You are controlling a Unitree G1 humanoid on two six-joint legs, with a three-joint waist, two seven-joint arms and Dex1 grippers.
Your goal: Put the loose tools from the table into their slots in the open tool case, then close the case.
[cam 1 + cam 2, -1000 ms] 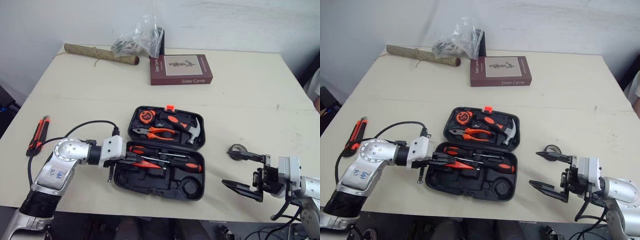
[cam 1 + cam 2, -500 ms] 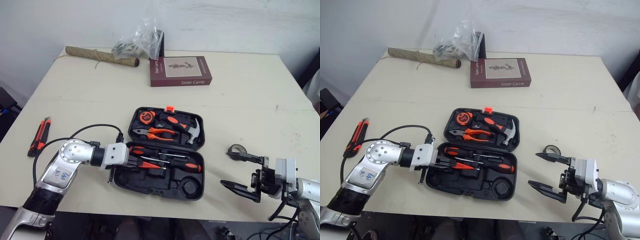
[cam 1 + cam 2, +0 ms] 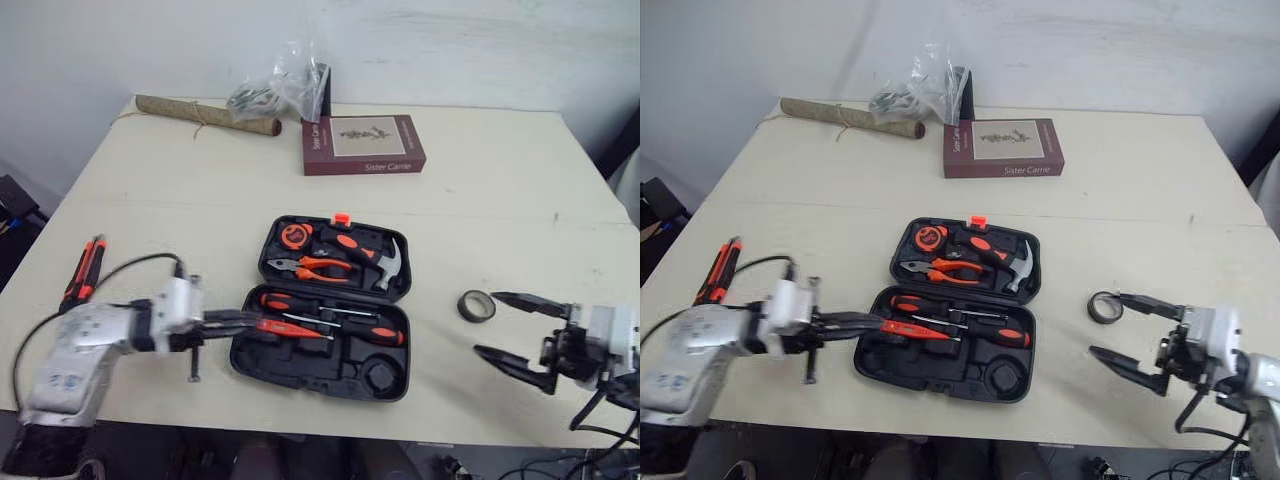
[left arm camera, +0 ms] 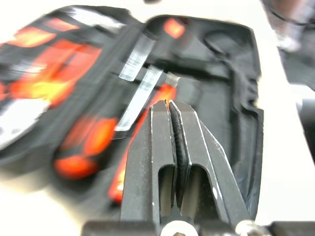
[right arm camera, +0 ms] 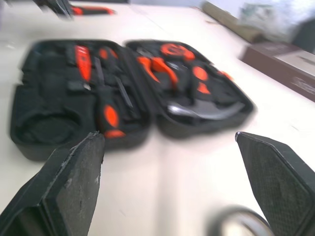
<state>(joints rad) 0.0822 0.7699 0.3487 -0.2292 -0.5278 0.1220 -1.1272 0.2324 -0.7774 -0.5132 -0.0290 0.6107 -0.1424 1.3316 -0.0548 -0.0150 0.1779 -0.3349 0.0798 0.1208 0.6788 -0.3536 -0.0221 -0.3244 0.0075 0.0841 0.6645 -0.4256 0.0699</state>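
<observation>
The open tool case (image 3: 300, 362) lay on the table (image 3: 180, 200), with the left gripper (image 3: 248, 320) at its left edge, tips beside an orange screwdriver (image 3: 280, 326). The left wrist view showed that gripper's fingers pressed together with nothing between them. The right gripper (image 3: 487, 322) gaped wide beside a tape roll (image 3: 476, 306). A utility knife (image 3: 83, 270) lay far to the left.

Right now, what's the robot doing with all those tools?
The robot is packing tools. Its left pincer, shut, points at the left edge of the open black plastic tool case, by an orange-handled screwdriver lying inside. Its right pincer is open beside a dark ring-shaped roll of tape on the cream table. An orange and black utility knife lies out too, and the case is not closed yet.
</observation>
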